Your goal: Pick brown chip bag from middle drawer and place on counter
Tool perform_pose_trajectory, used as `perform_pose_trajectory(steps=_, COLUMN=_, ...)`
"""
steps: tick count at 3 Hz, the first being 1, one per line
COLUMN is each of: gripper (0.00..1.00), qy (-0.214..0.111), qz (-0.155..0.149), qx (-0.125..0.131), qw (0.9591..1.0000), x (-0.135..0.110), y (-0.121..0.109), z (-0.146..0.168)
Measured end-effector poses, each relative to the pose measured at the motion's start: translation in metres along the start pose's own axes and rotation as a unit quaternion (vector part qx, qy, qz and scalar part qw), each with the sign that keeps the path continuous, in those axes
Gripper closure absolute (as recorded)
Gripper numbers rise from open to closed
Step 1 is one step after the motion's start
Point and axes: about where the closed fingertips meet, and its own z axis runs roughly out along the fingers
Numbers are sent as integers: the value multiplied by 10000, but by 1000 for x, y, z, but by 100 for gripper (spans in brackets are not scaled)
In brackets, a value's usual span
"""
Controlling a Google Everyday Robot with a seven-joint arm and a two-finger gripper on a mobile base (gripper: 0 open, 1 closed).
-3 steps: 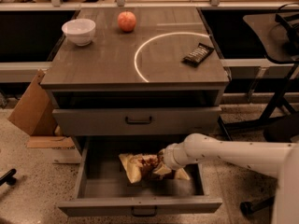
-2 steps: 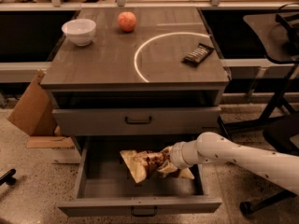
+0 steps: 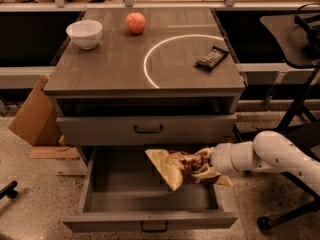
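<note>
The brown chip bag [image 3: 171, 168] is held crumpled over the right part of the open middle drawer [image 3: 125, 194], one pale corner pointing down and left. The pincer [image 3: 202, 167] is clamped on the bag's right end, its white arm reaching in from the right. The upper drawer [image 3: 147, 130] is closed. On the table [image 3: 110, 69] sit a white bowl [image 3: 84, 33], an apple [image 3: 135, 22] and a dark candy bar [image 3: 211, 58] beside a thin white arc [image 3: 145, 64].

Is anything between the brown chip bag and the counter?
The gripper holds the brown chip bag over the middle drawer. The upper drawer and the counter edge stand above it; bowl, apple and candy bar sit farther back.
</note>
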Motion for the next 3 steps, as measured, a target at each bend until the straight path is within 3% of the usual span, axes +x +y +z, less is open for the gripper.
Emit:
perform_pose_trajectory(steps=1, gripper=100, qy=-25, qz=-13, qx=-73, qw=10000, x=-2, y=3, z=-4)
perform_pose_trajectory(steps=3, gripper=100, qy=92, qz=-260, qx=27, qw=9996, x=-18, y=0, z=-22)
